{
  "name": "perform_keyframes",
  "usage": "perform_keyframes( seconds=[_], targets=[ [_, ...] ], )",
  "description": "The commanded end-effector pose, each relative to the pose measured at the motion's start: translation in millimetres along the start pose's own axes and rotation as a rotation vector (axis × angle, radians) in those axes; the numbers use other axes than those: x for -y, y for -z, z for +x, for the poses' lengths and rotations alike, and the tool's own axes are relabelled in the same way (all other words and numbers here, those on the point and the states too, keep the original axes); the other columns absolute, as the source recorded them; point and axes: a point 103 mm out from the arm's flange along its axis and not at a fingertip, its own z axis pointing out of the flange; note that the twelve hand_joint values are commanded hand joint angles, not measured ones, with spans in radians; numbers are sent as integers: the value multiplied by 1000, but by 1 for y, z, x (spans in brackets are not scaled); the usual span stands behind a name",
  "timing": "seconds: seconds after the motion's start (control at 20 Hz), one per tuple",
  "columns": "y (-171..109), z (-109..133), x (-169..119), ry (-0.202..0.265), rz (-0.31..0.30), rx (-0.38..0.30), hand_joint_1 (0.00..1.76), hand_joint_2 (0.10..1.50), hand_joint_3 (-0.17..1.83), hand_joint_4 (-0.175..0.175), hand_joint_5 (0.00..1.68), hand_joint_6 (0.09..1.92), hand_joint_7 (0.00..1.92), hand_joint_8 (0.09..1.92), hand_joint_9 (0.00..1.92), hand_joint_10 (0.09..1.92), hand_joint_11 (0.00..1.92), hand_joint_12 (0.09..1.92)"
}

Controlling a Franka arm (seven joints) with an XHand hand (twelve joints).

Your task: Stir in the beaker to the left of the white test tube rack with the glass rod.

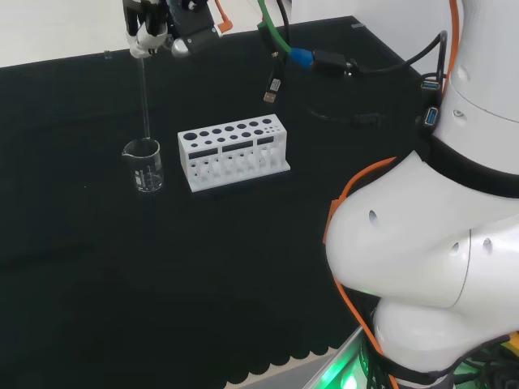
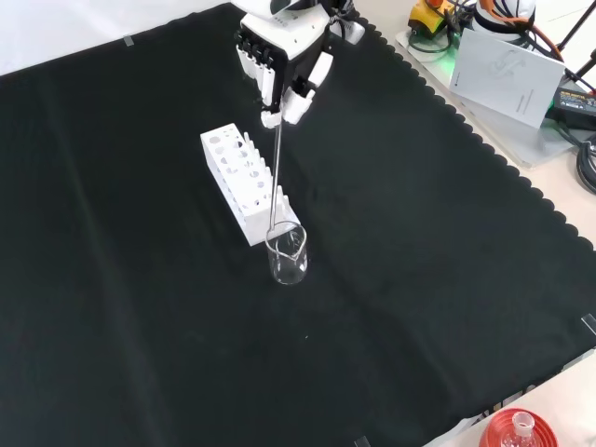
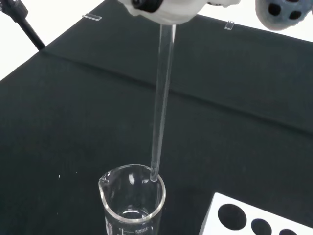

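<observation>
We see the hand (image 2: 284, 56) pinching the top of the glass rod (image 2: 276, 177) in curled fingers, rod hanging near-vertical, tip just inside the beaker (image 2: 288, 254) rim.

The hand (image 1: 154, 28) holds the glass rod (image 1: 143, 93), its tip seemingly at the beaker (image 1: 143, 166) rim.

Bench under black cloth (image 2: 140, 279); clear beaker (image 2: 288, 253) stands just beside white test tube rack (image 2: 244, 182).
</observation>
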Motion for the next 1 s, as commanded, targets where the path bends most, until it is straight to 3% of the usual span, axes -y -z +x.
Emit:
perform_keyframes(
  seconds=[0.05, 1.0],
  targets=[
    [-7, 0, 4, -2, 11, 3, 1332, 1019, -175, -175, 1431, 87, 1631, 87, 1709, 274, 1654, 411],
    [-55, 30, -4, 50, 65, -29, 1332, 1019, -175, -175, 1433, 87, 1634, 87, 1711, 271, 1653, 412]
  ],
)
